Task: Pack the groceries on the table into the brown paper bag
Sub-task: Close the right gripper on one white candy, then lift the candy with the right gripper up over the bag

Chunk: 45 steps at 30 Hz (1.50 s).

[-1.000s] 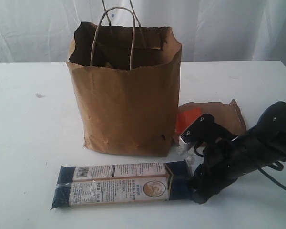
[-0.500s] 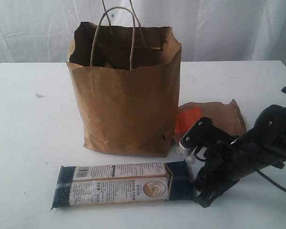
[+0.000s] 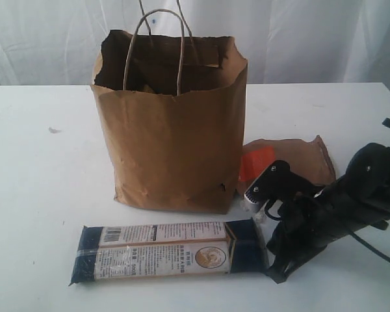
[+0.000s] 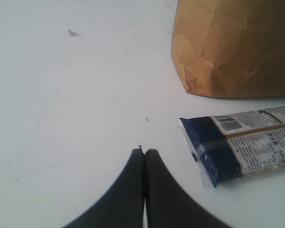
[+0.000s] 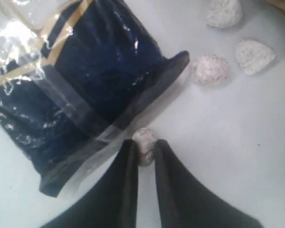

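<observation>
Kraft paper, creased: brown paper bag upright at centre of exterior view on smooth white table. Glossy dark-blue noodle pack flat at lower centre. At its sealed end the right gripper is closing on a rounded speckled candy; left gripper clenched, empty.

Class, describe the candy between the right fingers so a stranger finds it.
Before the bag lies the noodle pack. Four pale candies sit off its right end. Your candy sits at the pack's edge, between the closing right fingers; the others lie loose.
</observation>
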Tool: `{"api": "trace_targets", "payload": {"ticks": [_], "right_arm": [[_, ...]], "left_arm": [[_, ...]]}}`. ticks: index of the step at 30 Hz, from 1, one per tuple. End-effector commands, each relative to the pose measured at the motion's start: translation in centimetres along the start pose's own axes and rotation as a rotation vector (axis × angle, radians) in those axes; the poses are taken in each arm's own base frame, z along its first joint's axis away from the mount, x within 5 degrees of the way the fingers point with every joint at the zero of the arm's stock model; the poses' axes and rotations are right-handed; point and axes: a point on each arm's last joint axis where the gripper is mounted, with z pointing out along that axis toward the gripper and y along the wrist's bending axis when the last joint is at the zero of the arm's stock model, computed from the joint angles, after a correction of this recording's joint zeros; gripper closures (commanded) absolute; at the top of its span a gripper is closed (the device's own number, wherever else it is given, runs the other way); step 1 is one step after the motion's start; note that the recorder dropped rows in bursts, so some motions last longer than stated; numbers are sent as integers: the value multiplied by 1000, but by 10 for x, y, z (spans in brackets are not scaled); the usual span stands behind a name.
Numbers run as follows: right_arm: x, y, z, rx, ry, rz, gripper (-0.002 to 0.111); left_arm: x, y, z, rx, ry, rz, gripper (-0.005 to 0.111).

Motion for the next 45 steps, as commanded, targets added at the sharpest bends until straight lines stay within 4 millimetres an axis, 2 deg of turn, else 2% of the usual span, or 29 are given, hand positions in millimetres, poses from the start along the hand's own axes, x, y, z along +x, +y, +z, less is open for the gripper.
{"api": "trace_targets", "payload": {"ticks": [1,14,16,22,23,27,31,38,45], "right_arm": [[-7,1,-13,19,-42,19,105],[-30,7,-101,146,-340,83,105],[-42,6,-125,183,-425,72,105],[-72,-2,-168,230,-582,102,105],[-82,-4,-180,246,-627,99,105],[-106,-11,-211,280,-732,99,105],[-128,-21,-218,279,-767,108,105],[-164,-39,-202,195,-722,103,105],[-185,-46,-192,111,-672,76,105]], "left_arm": [[1,0,0,0,0,-6,107],[1,0,0,0,0,-6,107],[1,0,0,0,0,-6,107],[1,0,0,0,0,-6,107],[1,0,0,0,0,-6,107],[1,0,0,0,0,-6,107],[1,0,0,0,0,-6,107],[1,0,0,0,0,-6,107],[1,0,0,0,0,-6,107]]}}
